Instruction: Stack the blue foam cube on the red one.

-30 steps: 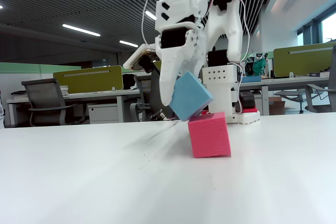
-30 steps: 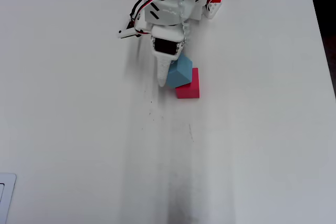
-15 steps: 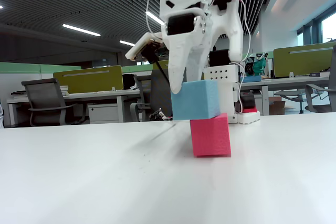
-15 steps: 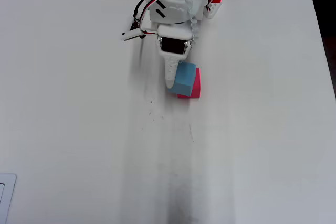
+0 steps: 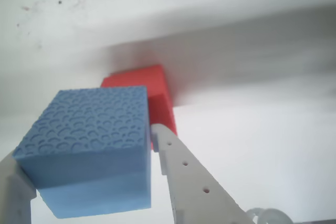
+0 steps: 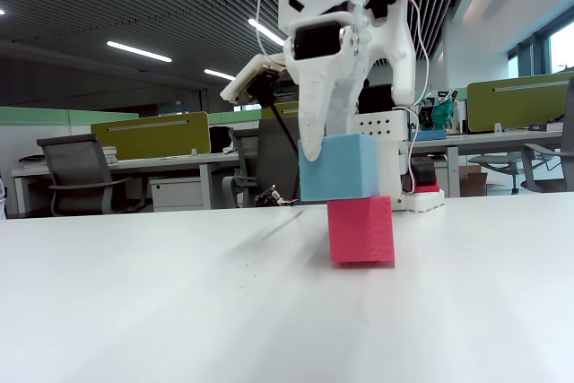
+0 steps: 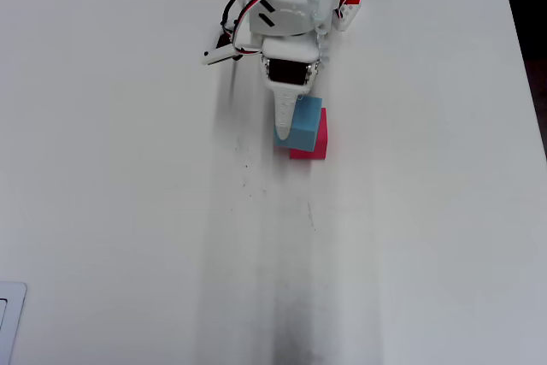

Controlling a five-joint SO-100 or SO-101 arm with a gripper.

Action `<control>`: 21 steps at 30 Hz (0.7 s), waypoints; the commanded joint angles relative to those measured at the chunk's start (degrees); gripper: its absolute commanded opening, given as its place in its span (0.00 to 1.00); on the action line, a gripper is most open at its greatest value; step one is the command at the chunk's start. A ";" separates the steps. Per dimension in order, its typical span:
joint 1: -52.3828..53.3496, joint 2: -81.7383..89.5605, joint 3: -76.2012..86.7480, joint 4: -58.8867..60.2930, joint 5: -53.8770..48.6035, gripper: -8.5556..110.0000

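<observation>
The blue foam cube (image 6: 339, 168) lies level on top of the red one (image 6: 361, 230), overhanging it to the left in the fixed view. Seen from overhead, the blue cube (image 7: 305, 121) covers most of the red cube (image 7: 318, 148), which shows along the right and near sides. My gripper (image 5: 84, 148) is shut on the blue cube (image 5: 89, 145), one finger (image 5: 194, 182) along its right face and the other at its lower left corner. Beyond it lies the red cube (image 5: 155, 90). From overhead, one finger (image 7: 280, 121) runs down the blue cube's left side.
The arm's white base (image 6: 386, 159) stands at the table's far edge, with a small red part (image 6: 426, 188) beside it. The white table (image 7: 410, 237) stretches wide on all sides. A pale flat object (image 7: 8, 314) sits at the near left corner.
The blue cube was tilted against the red cube's upper left edge. It is now level on top of the red cube, shifted slightly right with the gripper.
</observation>
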 commanded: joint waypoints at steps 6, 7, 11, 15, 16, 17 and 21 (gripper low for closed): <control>0.00 1.41 -3.78 1.23 0.18 0.28; 0.00 1.32 -4.13 1.76 0.18 0.28; 0.00 0.88 -5.54 2.81 0.18 0.27; 0.35 0.70 -6.68 2.29 0.26 0.26; 0.35 0.62 -6.94 2.29 0.26 0.26; 0.44 0.62 -7.21 2.37 0.26 0.26; 0.18 0.62 -7.65 4.48 0.35 0.26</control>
